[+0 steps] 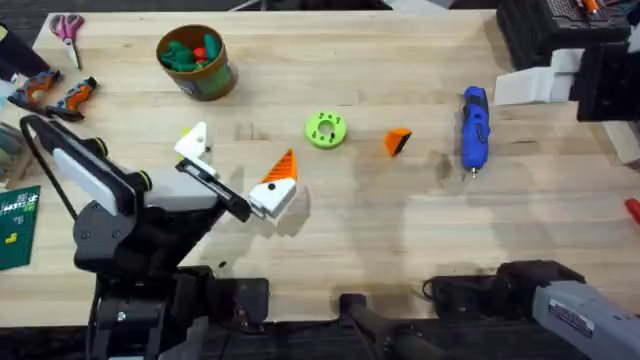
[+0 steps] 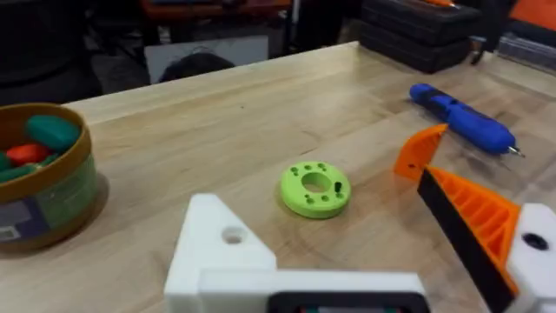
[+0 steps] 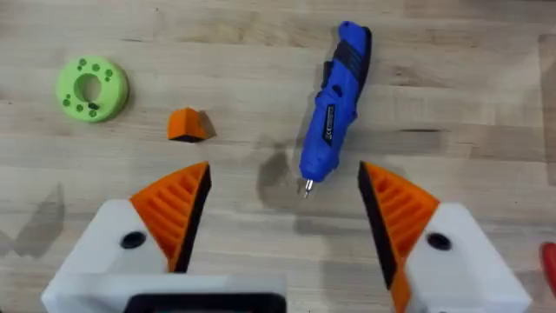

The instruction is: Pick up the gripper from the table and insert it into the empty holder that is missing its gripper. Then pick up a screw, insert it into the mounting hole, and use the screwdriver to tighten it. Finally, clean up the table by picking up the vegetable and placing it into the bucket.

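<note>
The gripper [image 1: 397, 141], a loose orange wedge with a dark face, is seen lying flat on the table [image 1: 420, 230], right of centre. The green ring [image 1: 325, 130] is at its 9 o'clock and the screwdriver [image 1: 474, 128] at its 3 o'clock, and neither is touched by it. The holder [image 1: 193, 140] is found on the left arm itself. It is the bare white finger of the left end effector [image 1: 240, 158], whose other finger carries an orange pad. This end effector is spread wide and nothing is held in it. From the holder, the gripper lies at about 3 o'clock in the overhead view, well apart, with the ring in between. The right end effector [image 3: 285, 196] is likewise released, its two orange pads parted and empty. The gripper and the screwdriver are both looked down on from its wrist. From the right arm's base, the gripper lies at about 11 o'clock. Since the holder is borne by the left arm, the pick is judged to fall to the right arm. The wedge is too small for its long axis to be told. The screwdriver is laid along the 12-to-6 line, bit toward 6 o'clock.
</note>
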